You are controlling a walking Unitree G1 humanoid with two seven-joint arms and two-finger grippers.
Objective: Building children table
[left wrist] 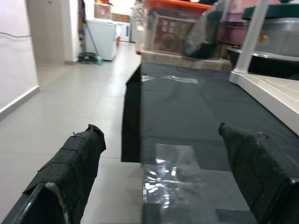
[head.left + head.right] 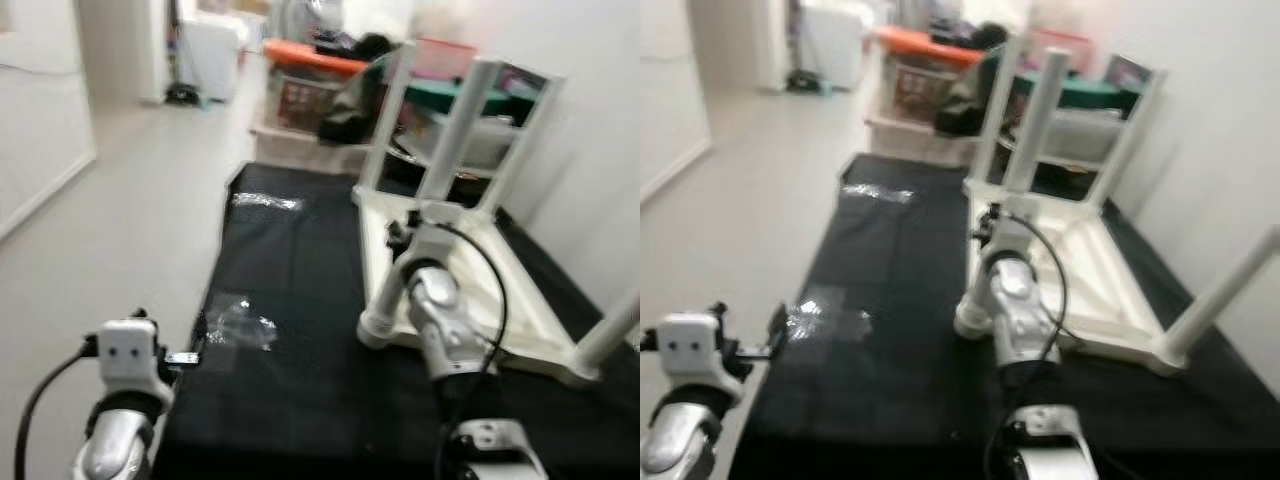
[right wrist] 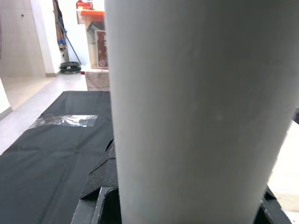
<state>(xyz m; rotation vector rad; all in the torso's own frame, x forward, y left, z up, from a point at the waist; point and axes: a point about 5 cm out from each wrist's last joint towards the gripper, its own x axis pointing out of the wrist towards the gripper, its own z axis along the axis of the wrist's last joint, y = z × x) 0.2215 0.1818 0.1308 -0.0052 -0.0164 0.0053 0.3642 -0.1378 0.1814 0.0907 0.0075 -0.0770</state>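
Note:
A white children's table (image 2: 520,300) lies upside down on a black mat (image 2: 290,280), its legs pointing up. My right gripper (image 2: 405,238) reaches to the near left leg (image 2: 383,300). In the right wrist view that leg (image 3: 196,112) stands between the black fingers (image 3: 100,179), and the gripper is shut on it. Another leg (image 2: 612,335) rises at the near right, and more legs (image 2: 455,130) stand at the far end. My left gripper (image 1: 163,177) hovers open and empty over the mat's near left edge, beside a clear plastic patch (image 2: 240,325).
Pale tiled floor (image 2: 120,200) runs along the mat's left side. Storage bins with an orange lid (image 2: 310,85) and dark bags stand past the mat's far end. A white wall (image 2: 600,150) closes the right side. A second shiny patch (image 2: 265,201) lies on the far mat.

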